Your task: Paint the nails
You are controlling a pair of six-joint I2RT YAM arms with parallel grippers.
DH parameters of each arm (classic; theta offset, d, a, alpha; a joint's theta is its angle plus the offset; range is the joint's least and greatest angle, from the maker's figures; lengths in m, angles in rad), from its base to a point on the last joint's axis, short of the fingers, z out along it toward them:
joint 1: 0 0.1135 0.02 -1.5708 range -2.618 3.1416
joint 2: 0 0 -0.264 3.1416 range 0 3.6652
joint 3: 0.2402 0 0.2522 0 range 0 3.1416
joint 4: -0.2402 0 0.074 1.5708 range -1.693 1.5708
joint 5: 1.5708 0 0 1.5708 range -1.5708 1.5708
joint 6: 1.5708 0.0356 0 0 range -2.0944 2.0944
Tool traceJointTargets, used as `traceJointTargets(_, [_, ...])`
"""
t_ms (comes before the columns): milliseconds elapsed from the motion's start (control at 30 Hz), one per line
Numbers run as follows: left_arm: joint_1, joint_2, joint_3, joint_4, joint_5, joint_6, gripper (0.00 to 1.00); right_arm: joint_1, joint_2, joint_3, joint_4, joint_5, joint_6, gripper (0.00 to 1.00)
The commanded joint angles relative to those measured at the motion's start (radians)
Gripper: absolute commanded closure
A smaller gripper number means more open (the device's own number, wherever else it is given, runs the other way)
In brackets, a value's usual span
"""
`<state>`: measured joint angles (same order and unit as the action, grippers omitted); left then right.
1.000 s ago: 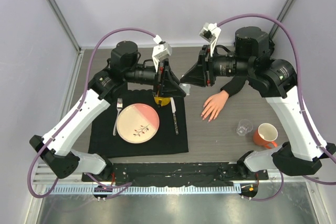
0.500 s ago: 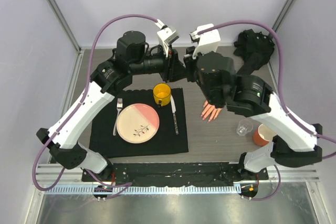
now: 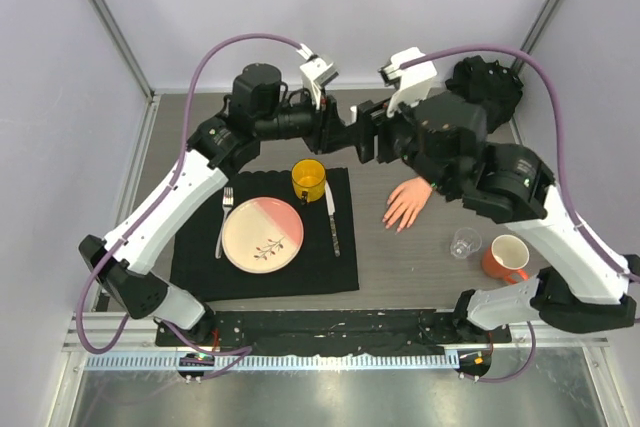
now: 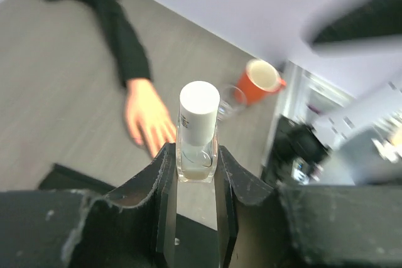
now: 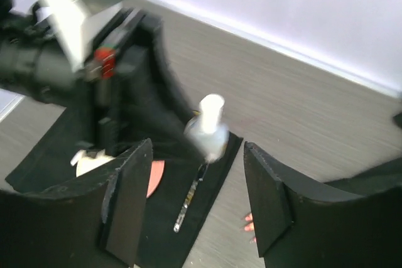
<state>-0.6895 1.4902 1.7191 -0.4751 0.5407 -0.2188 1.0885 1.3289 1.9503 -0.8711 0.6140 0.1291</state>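
Bottle (image 4: 197,155), small clear glass with white cap (image 4: 200,97), clamped cap-outward in left gripper (image 4: 196,162), held mid-air to present cap to right gripper (image 5: 196,155), jaws apart and empty (probably lining up to unscrew). Nails (image 3: 396,221) wait on pale mannequin hand (image 3: 409,200), flat on grey table (image 3: 420,262).

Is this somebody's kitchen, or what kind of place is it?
Probably a robot test booth, not a kitchen. Plain walls with metal posts box in a small table, two robot arms are bolted at its near edge, and a mannequin hand lies near a plate.
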Motion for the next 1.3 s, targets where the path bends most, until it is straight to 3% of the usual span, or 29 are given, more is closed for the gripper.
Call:
traceJointTargets(0, [-0.01,-0.087,-0.091,0.191,0.27,-0.001,1.0,-0.203,-0.079,-0.062,0.021,-0.598,-0.034,0.34])
traceJointTargets(100, [-0.012,-0.12,-0.144,0.225,0.347,-0.021,1.0,-0.31,-0.082,-0.047,-0.018,-0.871,-0.029,0.33])
traceJointTargets(200, [-0.012,-0.143,-0.165,0.224,0.39,-0.019,1.0,-0.36,-0.069,-0.028,-0.043,-0.965,0.0,0.36])
traceJointTargets(333, [-0.012,-0.168,-0.182,0.211,0.412,0.012,1.0,-0.459,-0.05,-0.013,-0.042,-1.224,0.021,0.39])
traceJointTargets(867, [-0.012,-0.168,-0.133,0.113,0.443,0.098,1.0,-0.503,0.013,-0.001,-0.017,-1.363,0.026,0.64])
traceJointTargets(967, [-0.012,-0.163,-0.124,0.11,0.423,0.099,1.0,-0.503,0.01,-0.016,-0.019,-1.361,0.01,0.73])
traceJointTargets(1000, [-0.012,-0.165,-0.121,0.109,0.407,0.101,1.0,-0.503,0.01,-0.016,-0.022,-1.352,0.007,0.76])
traceJointTargets(1100, [-0.011,-0.163,-0.11,0.075,0.274,0.114,1.0,-0.503,0.001,-0.024,-0.037,-1.275,-0.003,0.98])
traceJointTargets(1167, [-0.01,-0.16,-0.108,0.049,0.061,0.11,1.0,-0.503,-0.013,-0.042,-0.043,-1.206,-0.011,0.99])
traceJointTargets(1267, [-0.011,-0.13,-0.081,0.026,-0.211,0.081,1.0,-0.428,-0.02,-0.048,-0.045,-0.939,-0.008,0.99])
